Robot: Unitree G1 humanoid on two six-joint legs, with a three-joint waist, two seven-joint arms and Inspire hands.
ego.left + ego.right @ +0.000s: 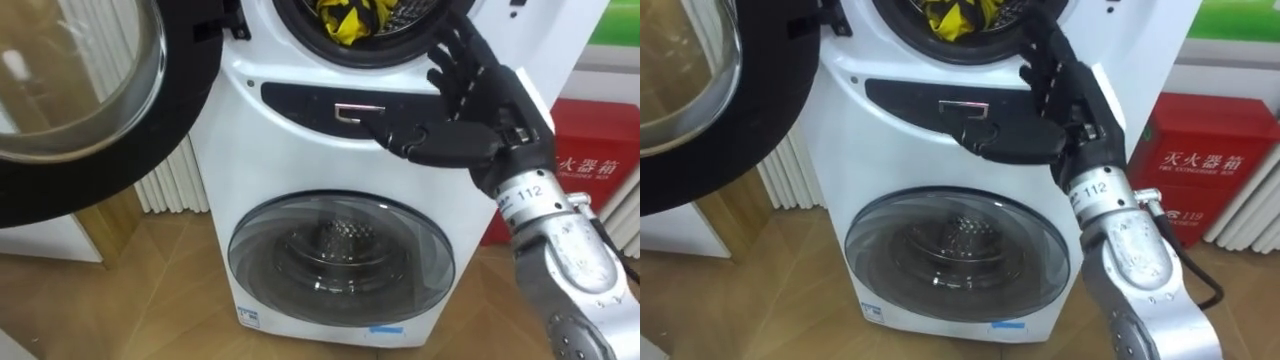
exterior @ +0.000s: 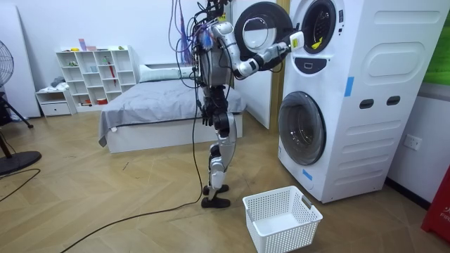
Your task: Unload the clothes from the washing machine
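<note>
A yellow and black garment (image 1: 350, 18) lies inside the upper drum of a white stacked washing machine (image 1: 300, 150). My right hand (image 1: 478, 100) is raised in front of the drum's lower rim. It is open, with fingers pointing up toward the opening and the thumb stretched left over the dark control panel (image 1: 330, 105). It holds nothing and is not touching the garment. In the room view I stand facing the machine (image 2: 351, 98) with my right hand (image 2: 287, 45) reaching to the upper opening. My left hand (image 2: 206, 111) hangs by my hip.
The upper round door (image 1: 70, 100) is swung open to the left. The lower glass door (image 1: 340, 255) is shut. A white laundry basket (image 2: 281, 219) sits on the wooden floor before the machine. A red box (image 1: 590, 150) stands to the right, a bed (image 2: 155, 105) behind me.
</note>
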